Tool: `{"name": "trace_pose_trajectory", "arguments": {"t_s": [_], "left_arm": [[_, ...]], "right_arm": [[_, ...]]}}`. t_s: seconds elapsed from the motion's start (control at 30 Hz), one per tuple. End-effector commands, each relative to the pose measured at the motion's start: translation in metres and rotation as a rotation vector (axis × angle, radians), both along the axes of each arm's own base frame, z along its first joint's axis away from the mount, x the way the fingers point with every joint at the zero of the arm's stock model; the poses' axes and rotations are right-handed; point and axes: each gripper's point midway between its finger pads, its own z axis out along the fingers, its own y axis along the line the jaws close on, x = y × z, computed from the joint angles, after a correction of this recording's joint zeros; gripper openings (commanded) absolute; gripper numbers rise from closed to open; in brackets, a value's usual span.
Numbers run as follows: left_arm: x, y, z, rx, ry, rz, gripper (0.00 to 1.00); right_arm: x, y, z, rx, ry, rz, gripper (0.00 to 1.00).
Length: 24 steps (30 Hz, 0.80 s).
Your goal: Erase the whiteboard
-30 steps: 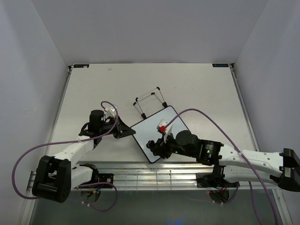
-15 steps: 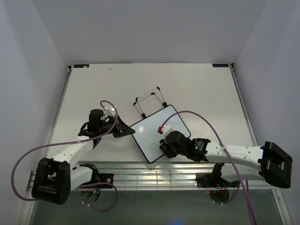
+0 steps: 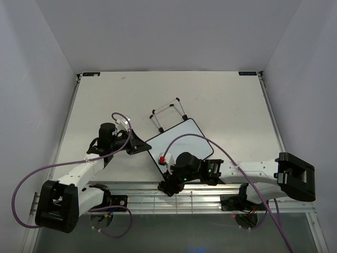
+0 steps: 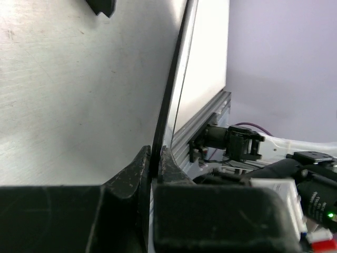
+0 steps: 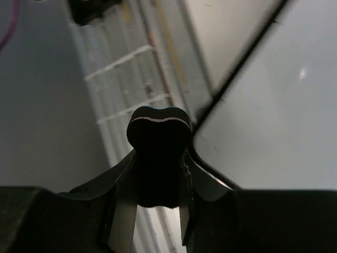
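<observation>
Plain pale lavender walls (image 3: 47, 47) close in three sides of a matte off-white surface (image 3: 226, 100), faintly scuffed and edged in thin metal. A ribbed aluminium rail (image 3: 147, 199) runs along its near side. Two white-and-black jointed arms reach in from that rail, each trailing a looping purple cable (image 3: 29, 176).

The whiteboard (image 3: 176, 138) sits toward the near middle of the surface, turned diagonally so that one rounded corner points at the rail. Its face is smooth, glossy and blank white inside a thin black frame. Just behind it lies a silver metal-rod stand with black joints, a bent open rectangle.

The left tool (image 4: 151, 158) is clenched on the board's left edge, its worn black plastic fingers pinching the slim frame, seen edge-on from the wrist. The right tool (image 5: 158, 174) is grasping a small black eraser (image 5: 159, 132), bone-shaped at the top with a fine pale line along its rim. The eraser is held at the board's near corner, right beside the frame; whether it touches the board cannot be told.
</observation>
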Motion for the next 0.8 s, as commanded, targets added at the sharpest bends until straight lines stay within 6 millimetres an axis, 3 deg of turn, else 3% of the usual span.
{"name": "trace_pose_trajectory", "arguments": {"t_s": [0.0, 0.1, 0.17, 0.2, 0.27, 0.3, 0.37, 0.43, 0.47, 0.53, 0.77], "left_arm": [[0.012, -0.002, 0.022, -0.018, -0.044, 0.029, 0.00], [0.014, -0.003, 0.030, -0.017, -0.078, 0.007, 0.00], [0.016, -0.004, 0.038, -0.017, -0.108, -0.002, 0.00], [0.017, -0.004, 0.041, -0.017, -0.123, -0.008, 0.00], [0.016, -0.005, 0.050, -0.024, -0.163, -0.029, 0.00], [0.017, -0.007, 0.058, -0.031, -0.186, -0.040, 0.00], [0.015, -0.009, 0.071, -0.042, -0.236, -0.069, 0.00], [0.016, -0.010, 0.088, -0.054, -0.302, -0.089, 0.00], [0.015, -0.011, 0.098, -0.062, -0.345, -0.098, 0.00], [0.016, -0.012, 0.117, -0.070, -0.411, -0.113, 0.00], [0.019, -0.020, 0.168, -0.148, -0.536, -0.164, 0.00]], "right_arm": [[-0.048, 0.026, 0.045, 0.182, 0.090, 0.258, 0.08], [-0.044, 0.027, 0.084, 0.296, 0.037, 0.247, 0.08], [-0.024, 0.023, 0.117, 0.343, -0.058, 0.150, 0.08], [-0.015, 0.011, 0.112, 0.281, -0.072, 0.104, 0.08], [0.010, -0.006, 0.137, 0.281, -0.166, -0.022, 0.08], [0.020, -0.021, 0.132, 0.227, -0.178, -0.068, 0.08], [0.045, -0.046, 0.156, 0.245, -0.255, -0.218, 0.08], [0.068, -0.083, 0.158, 0.186, -0.275, -0.401, 0.08], [0.090, -0.105, 0.159, 0.145, -0.323, -0.560, 0.08], [0.106, -0.139, 0.156, 0.090, -0.330, -0.717, 0.08], [0.116, -0.166, 0.131, -0.004, -0.284, -0.843, 0.08]]}}
